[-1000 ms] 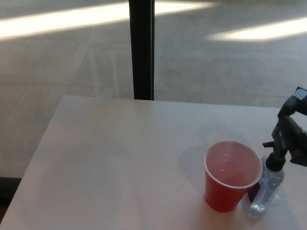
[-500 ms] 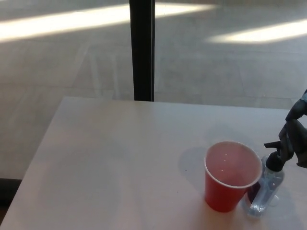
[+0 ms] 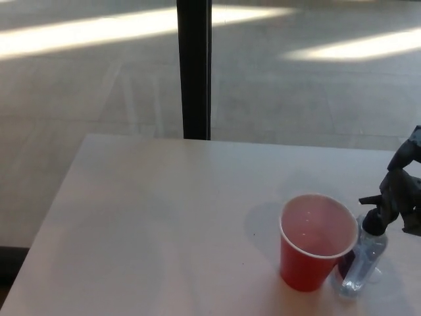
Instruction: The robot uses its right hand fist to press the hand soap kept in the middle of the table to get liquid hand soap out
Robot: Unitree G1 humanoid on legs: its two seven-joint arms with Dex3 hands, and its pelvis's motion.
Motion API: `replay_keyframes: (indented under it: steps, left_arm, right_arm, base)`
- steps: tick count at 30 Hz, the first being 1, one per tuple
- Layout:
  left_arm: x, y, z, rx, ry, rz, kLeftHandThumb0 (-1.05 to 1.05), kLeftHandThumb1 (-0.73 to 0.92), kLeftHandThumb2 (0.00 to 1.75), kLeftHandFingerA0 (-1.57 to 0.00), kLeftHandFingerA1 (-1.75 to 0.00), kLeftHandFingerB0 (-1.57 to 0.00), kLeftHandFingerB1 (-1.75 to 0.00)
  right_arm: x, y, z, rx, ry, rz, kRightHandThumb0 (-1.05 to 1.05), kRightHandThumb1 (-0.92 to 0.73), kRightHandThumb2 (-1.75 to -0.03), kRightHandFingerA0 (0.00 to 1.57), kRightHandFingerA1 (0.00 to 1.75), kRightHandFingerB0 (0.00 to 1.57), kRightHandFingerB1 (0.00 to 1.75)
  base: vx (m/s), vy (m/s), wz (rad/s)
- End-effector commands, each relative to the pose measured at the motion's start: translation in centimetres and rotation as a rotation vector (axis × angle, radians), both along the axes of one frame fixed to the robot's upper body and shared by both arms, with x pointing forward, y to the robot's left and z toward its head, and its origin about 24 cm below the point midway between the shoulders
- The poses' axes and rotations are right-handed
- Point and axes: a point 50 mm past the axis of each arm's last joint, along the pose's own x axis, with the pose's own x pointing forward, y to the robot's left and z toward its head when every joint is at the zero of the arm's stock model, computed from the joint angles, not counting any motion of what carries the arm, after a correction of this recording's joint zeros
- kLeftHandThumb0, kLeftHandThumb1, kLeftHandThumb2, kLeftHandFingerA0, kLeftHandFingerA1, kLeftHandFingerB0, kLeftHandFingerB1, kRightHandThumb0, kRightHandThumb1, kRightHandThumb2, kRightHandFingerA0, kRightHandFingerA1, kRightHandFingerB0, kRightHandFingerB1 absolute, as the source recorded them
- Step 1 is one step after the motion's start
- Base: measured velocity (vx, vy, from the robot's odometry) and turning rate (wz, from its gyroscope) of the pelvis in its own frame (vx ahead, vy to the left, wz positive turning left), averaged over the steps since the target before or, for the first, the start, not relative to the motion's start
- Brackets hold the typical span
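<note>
Since a moment ago the right hand [image 3: 402, 197] has stayed about where it was, right at the black pump top [image 3: 376, 220] of the soap bottle [image 3: 363, 260]. This clear bottle stands near the 5 o'clock corner of the white table [image 3: 164, 217], touching the red cup [image 3: 316, 240] on the cup's 3 o'clock side. I think the hand could slip off the small pump and knock the bottle over, because the bottle is thin and light. It could also bump the cup. The spout points toward 9 o'clock, over the cup rim, so soap should land inside if the push goes straight down. Only part of the hand shows at the picture's edge. Its dark fingers [image 3: 388, 194] look curled in like a fist and hold nothing. It seems to rest on or just beside the pump; I cannot tell which. No left hand shows.
</note>
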Motion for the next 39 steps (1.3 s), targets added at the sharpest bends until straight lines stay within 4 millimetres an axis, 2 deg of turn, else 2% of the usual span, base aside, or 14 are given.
replay_keyframes:
  steps: [1, 8, 9, 14, 15, 19, 22, 23, 27, 33, 35, 39]
  left_arm:
    - [-0.1, 0.4, 0.2, 0.017, 0.002, 0.006, -0.24, 0.46, 0.98, -0.74, -0.88, -0.46, -0.72]
    - [0.1, 0.5, 0.4, 0.020, -0.001, 0.008, -0.24, 0.47, 0.98, -0.71, -0.86, -0.45, -0.73]
    - [0.1, 0.5, 0.3, 0.018, -0.005, 0.019, -0.23, 0.51, 0.91, -0.71, -0.89, -0.45, -0.74]
    - [0.2, 0.4, 0.4, 0.012, -0.017, 0.026, -0.24, 0.51, 0.91, -0.70, -0.89, -0.47, -0.76]
    - [0.3, 0.4, 0.4, 0.012, -0.019, 0.020, -0.24, 0.51, 0.92, -0.68, -0.87, -0.46, -0.75]
    - [0.5, 0.5, 0.5, 0.018, -0.020, 0.008, -0.24, 0.47, 0.99, -0.73, -0.87, -0.50, -0.75]
    - [0.6, 0.5, 0.5, 0.018, -0.021, 0.006, -0.25, 0.46, 0.99, -0.71, -0.87, -0.50, -0.75]
    - [0.6, 0.5, 0.5, 0.018, -0.020, 0.005, -0.25, 0.46, 0.99, -0.71, -0.87, -0.46, -0.73]
    - [0.7, 0.4, 0.5, 0.027, -0.012, -0.003, -0.23, 0.46, 0.99, -0.73, -0.87, -0.50, -0.75]
    - [0.6, 0.5, 0.5, 0.021, -0.016, 0.012, -0.24, 0.46, 0.98, -0.73, -0.86, -0.47, -0.73]
    - [0.6, 0.5, 0.5, 0.025, -0.009, 0.006, -0.23, 0.46, 0.99, -0.78, -0.90, -0.49, -0.75]
    - [0.7, 0.5, 0.5, 0.028, -0.011, 0.004, -0.23, 0.50, 0.93, -0.74, -0.89, -0.49, -0.76]
  right_arm:
    - [-0.5, 0.1, -3.3, -0.080, 0.175, -0.034, -0.16, -0.55, -1.28, 1.03, 1.75, 0.71, 1.68]
    - [-0.5, -0.2, -3.4, -0.087, 0.183, -0.037, -0.13, -0.59, -1.24, 1.00, 1.75, 0.70, 1.68]
    - [-0.6, -0.3, -3.4, -0.090, 0.188, -0.038, -0.13, -0.60, -1.23, 1.00, 1.75, 0.69, 1.68]
    - [-0.8, -0.3, -3.8, -0.077, 0.205, -0.037, -0.12, -0.60, -1.21, 1.01, 1.75, 0.69, 1.70]
    - [-0.9, -0.3, -3.9, -0.091, 0.215, -0.046, -0.14, -0.61, -1.19, 0.98, 1.75, 0.75, 1.60]
    - [-1.1, -0.1, -4.4, -0.101, 0.217, -0.032, -0.09, -0.56, -1.23, 0.97, 1.75, 0.77, 1.57]
    - [-1.2, 0.1, -4.7, -0.102, 0.223, -0.025, -0.12, -0.57, -1.25, 0.98, 1.75, 0.77, 1.61]
    - [-1.3, 0.3, -5.0, -0.095, 0.230, -0.019, -0.11, -0.55, -1.26, 1.01, 1.75, 0.73, 1.67]
    - [-1.5, 0.7, -5.6, -0.091, 0.246, 0.001, -0.12, -0.53, -1.34, 1.04, 1.75, 0.74, 1.71]
    - [-1.7, 1.0, -6.0, -0.104, 0.246, 0.008, -0.14, -0.47, -1.39, 1.07, 1.75, 0.76, 1.71]
    - [-1.8, 0.8, -6.2, -0.110, 0.247, 0.008, -0.14, -0.51, -1.35, 1.06, 1.75, 0.75, 1.72]
    - [-1.9, 0.3, -6.4, -0.117, 0.258, -0.011, -0.15, -0.50, -1.40, 1.06, 1.75, 0.75, 1.74]
  base:
    - [0.00, 0.000, 0.00]
    - [0.00, 0.000, 0.00]
    - [0.00, 0.000, 0.00]
    - [0.00, 0.000, 0.00]
    - [0.00, 0.000, 0.00]
    - [0.00, 0.000, 0.00]
    - [0.00, 0.000, 0.00]
    - [0.00, 0.000, 0.00]
    - [0.00, 0.000, 0.00]
    - [0.00, 0.000, 0.00]
    - [0.00, 0.000, 0.00]
    - [0.00, 0.000, 0.00]
